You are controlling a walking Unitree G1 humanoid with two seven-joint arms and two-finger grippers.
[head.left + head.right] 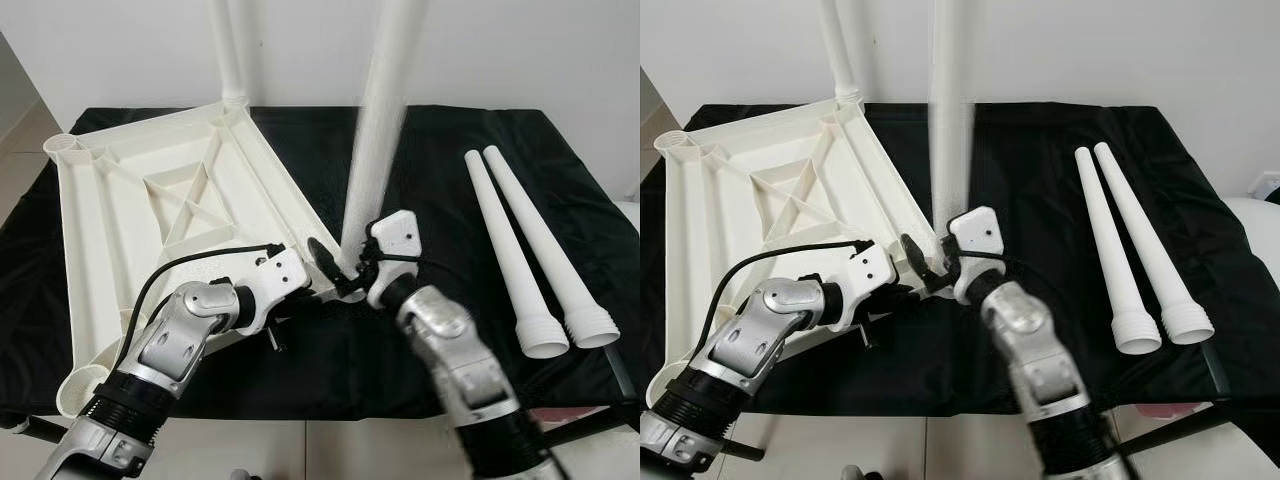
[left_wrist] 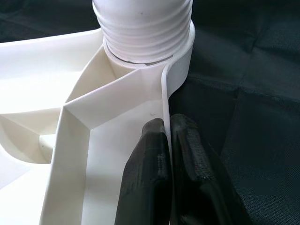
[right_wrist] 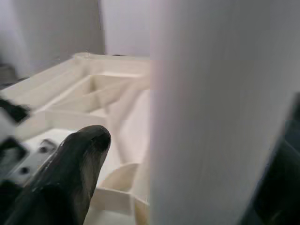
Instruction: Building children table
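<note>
Your white ribbed plastic tabletop (image 1: 150,210) lies upside down on the black cloth-covered table (image 1: 440,140), its near corner between your two grippers. One white tapered plastic leg (image 1: 232,50) already stands in the far corner socket. A second upright white leg (image 1: 380,120) stands at the near corner, its threaded end sitting in that socket in the left wrist view.

Your left gripper (image 2: 169,154) is pinched onto the tabletop's thin edge wall just below that socket. Your right gripper (image 1: 352,268) is open around the second upright leg near its base, one black finger (image 3: 70,173) beside it.

Two spare white legs (image 1: 530,250) lie side by side to your right, close together. A plain white wall (image 1: 520,50) stands behind the table.
</note>
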